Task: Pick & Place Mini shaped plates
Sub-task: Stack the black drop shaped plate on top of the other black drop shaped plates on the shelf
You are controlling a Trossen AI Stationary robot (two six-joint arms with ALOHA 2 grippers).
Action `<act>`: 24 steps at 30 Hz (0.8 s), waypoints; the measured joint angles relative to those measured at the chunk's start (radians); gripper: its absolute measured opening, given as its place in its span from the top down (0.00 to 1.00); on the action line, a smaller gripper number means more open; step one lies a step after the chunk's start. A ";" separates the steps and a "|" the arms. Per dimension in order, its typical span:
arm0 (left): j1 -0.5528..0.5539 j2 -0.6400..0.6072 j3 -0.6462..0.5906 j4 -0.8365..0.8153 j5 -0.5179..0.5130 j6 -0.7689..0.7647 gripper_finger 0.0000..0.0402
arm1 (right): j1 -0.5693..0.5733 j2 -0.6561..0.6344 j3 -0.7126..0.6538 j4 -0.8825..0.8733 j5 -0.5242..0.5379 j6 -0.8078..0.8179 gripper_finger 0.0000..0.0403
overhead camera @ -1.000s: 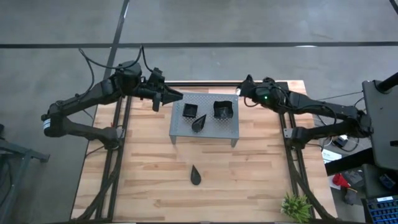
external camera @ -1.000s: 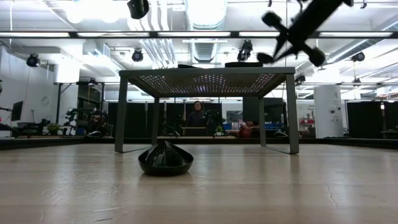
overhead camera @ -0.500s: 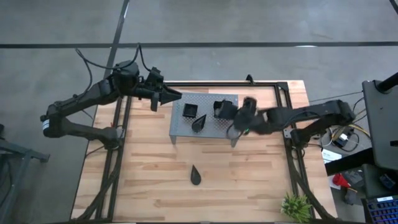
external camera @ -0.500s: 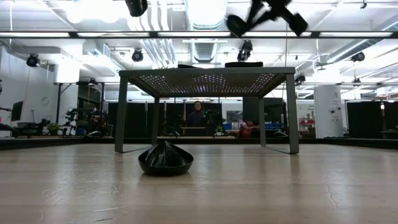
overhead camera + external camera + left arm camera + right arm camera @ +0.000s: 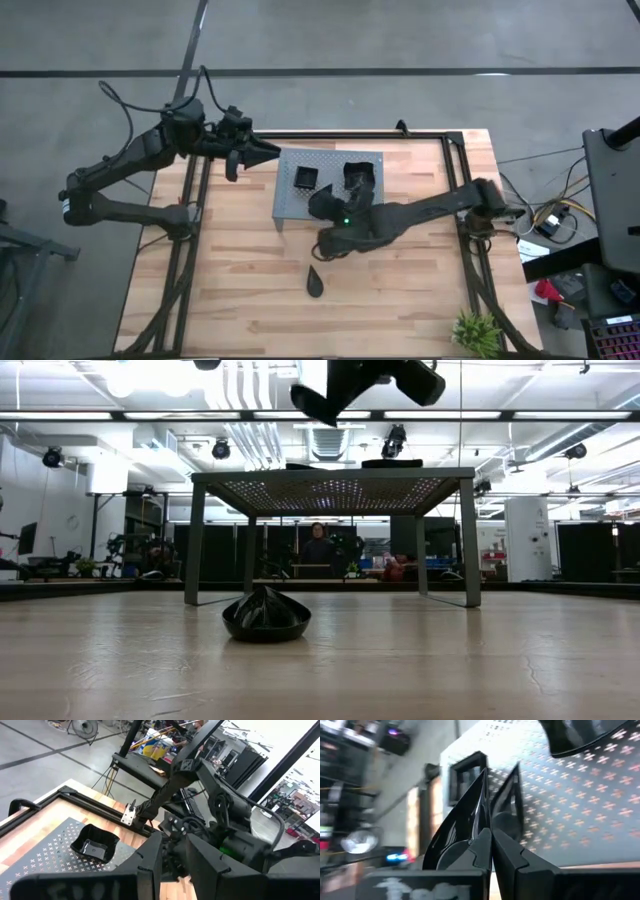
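The right gripper [image 5: 322, 243], fingers closed on a teardrop plate, hangs over the table [image 5: 420, 300], hiding part of the rack [image 5: 330, 158]. The left gripper [image 5: 268, 152] waits partly open, holding nothing; one teardrop plate [image 5: 315, 283] lies apart.

From straight overhead you see the whole wooden slatted table [image 5: 400, 290] and both arms. At tabletop level you look across the boards under the grey perforated metal rack [image 5: 330, 480] into the room. Your left wrist camera looks down over that rack [image 5: 45, 855] from nearby; your right wrist camera sits close above it [image 5: 580, 795]. All four views share it.
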 joint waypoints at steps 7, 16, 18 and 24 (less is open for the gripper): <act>0.000 -0.027 0.000 -0.008 0.001 0.018 0.80 | -0.014 0.133 0.238 -0.206 -0.029 -0.034 0.98; 0.000 -0.034 0.000 -0.021 0.000 0.020 0.80 | -0.049 0.191 0.299 -0.288 -0.115 -0.035 0.98; 0.000 -0.037 0.000 -0.028 0.000 0.021 0.80 | -0.052 0.191 0.297 -0.292 -0.114 -0.025 0.98; 0.000 -0.040 0.000 -0.044 0.000 0.046 0.80 | -0.068 0.191 0.289 -0.291 -0.124 -0.048 0.98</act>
